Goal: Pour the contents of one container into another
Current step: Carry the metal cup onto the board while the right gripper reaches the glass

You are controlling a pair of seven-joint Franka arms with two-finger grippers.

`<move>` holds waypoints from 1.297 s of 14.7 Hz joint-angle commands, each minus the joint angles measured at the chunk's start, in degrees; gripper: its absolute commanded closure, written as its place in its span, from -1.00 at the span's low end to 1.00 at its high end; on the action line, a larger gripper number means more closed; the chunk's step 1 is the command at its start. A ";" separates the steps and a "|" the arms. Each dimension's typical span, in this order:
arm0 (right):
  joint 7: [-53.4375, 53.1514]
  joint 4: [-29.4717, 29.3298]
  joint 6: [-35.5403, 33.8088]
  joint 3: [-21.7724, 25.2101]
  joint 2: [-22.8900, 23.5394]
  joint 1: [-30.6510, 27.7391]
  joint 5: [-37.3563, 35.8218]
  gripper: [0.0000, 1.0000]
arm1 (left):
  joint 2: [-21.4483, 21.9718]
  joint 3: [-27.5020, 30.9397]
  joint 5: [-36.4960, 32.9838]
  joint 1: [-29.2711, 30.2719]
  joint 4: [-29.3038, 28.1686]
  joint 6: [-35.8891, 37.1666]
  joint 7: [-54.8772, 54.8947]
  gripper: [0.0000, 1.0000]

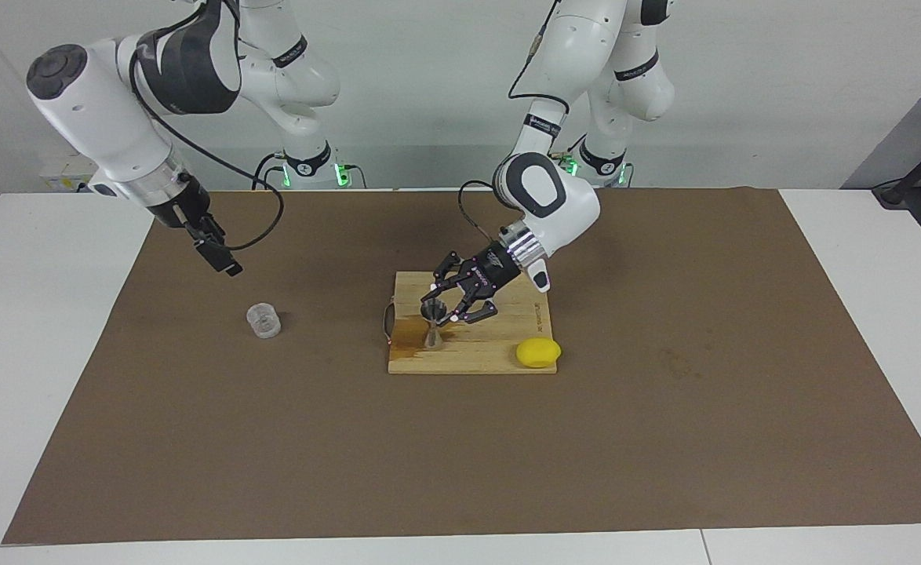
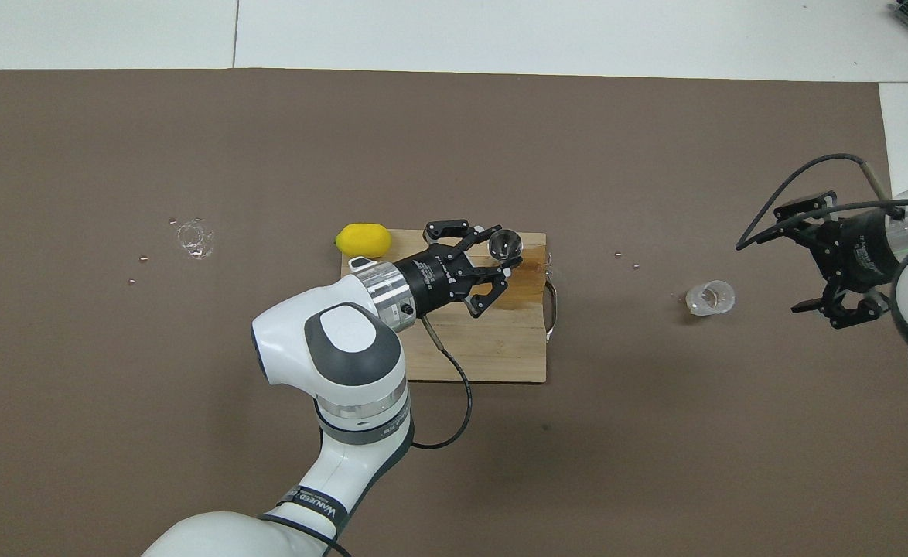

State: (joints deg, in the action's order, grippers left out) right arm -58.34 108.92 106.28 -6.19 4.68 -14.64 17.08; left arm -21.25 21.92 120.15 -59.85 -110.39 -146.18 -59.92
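We keep the jigger (image 1: 434, 320), clamped in the left gripper (image 1: 443, 311), upright over the board (image 1: 500, 357) while the wide-open right gripper (image 1: 220, 255) lowers onto the cup (image 1: 263, 321).

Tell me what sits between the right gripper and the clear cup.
Nothing: bare brown mat separates the open right gripper from the clear cup, plainest in the facing view.

A robotics lab: two white robot arms (image 1: 555, 196) are mounted at a white surface (image 1: 52, 314) covered by a brown mat (image 1: 664, 439), against a bare grey wall (image 1: 782, 86).
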 commanded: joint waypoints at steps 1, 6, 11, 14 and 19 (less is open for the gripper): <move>-0.55 0.85 3.31 -0.58 4.36 -2.84 4.35 -1.00 | -0.81 0.76 1.67 -1.14 0.97 -1.13 0.77 1.00; 1.98 3.31 8.58 -0.58 8.14 -4.42 9.10 -1.00 | -0.81 0.76 1.67 -1.67 0.53 -1.13 0.95 1.00; 6.90 4.19 10.35 -0.66 12.44 -7.14 11.74 -1.00 | -0.98 0.84 1.32 -2.81 0.44 -2.97 1.03 1.00; 11.40 4.28 10.35 -0.58 15.26 -8.03 15.79 -1.00 | -0.98 0.84 1.23 -2.90 0.44 -3.23 1.03 1.00; 12.71 6.73 10.61 -0.67 15.45 -7.07 19.47 -0.95 | -0.98 0.84 1.23 -2.90 0.44 -3.58 0.95 -0.20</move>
State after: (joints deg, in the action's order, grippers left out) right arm -47.95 113.35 115.61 -6.41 21.03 -21.74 33.77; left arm -21.80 21.90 120.19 -61.48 -110.39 -147.94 -59.62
